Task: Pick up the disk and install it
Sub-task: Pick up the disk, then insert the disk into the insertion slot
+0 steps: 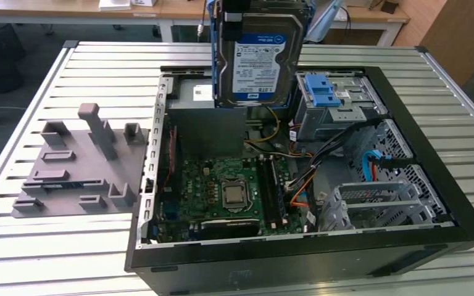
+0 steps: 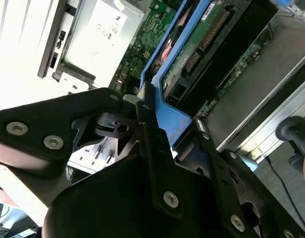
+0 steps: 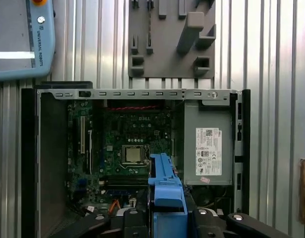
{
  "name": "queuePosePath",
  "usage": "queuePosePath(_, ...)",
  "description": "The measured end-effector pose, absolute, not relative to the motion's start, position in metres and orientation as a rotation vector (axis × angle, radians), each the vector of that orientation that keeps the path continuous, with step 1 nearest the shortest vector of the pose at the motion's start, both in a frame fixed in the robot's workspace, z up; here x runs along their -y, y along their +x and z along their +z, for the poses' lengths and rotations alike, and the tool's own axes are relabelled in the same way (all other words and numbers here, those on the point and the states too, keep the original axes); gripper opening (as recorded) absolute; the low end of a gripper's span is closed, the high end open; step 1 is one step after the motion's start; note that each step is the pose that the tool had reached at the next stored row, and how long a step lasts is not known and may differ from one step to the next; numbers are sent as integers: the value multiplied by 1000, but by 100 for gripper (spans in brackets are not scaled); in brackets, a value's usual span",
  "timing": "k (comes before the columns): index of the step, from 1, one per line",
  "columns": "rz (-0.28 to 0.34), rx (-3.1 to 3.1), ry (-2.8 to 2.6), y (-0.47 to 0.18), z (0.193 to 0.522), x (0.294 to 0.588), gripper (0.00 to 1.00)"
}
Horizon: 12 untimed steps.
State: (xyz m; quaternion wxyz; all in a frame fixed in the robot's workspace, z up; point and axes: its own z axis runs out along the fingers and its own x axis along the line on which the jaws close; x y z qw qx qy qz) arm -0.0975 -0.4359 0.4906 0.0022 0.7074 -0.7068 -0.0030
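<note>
pincer (image 2: pixel 154 116) clenched on the disk (image 1: pixel 258 61), which hangs below it, long axis vertical, over the open case (image 1: pixel 303 259) near the power supply (image 3: pixel 209 148)

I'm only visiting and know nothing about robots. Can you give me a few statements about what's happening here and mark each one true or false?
1. The gripper is closed on the blue bracket of the disk. True.
2. The disk lies flat on the table. False: it is held upright in the air above the open computer case.
3. The case has its cover on. False: it is open, and the motherboard is exposed.
4. A grey moulded fixture lies on the table, on the exterior view's left of the case. True.
</note>
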Motion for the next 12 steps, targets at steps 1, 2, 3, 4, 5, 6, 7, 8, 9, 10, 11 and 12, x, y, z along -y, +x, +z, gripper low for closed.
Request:
queuePosePath(1,-10,2217,2219,-95,490,437,36)
queuePosePath(2,-10,2218,2219,-93,490,438,36)
queuePosePath(3,-10,2217,2219,-92,491,438,36)
queuePosePath(4,-10,2217,2219,-92,490,438,36)
queuePosePath(5,-10,2218,2219,-92,490,438,36)
queuePosePath(6,-10,2218,2219,-92,491,438,36)
queuePosePath(7,-10,2218,2219,-92,491,438,36)
queuePosePath(8,-10,2218,2219,-92,491,438,36)
queuePosePath(9,-10,2217,2219,-92,491,438,36)
queuePosePath(10,-10,2218,2219,-92,491,438,36)
queuePosePath(11,-10,2218,2219,-92,491,438,36)
queuePosePath(12,-10,2217,2219,-92,491,438,36)
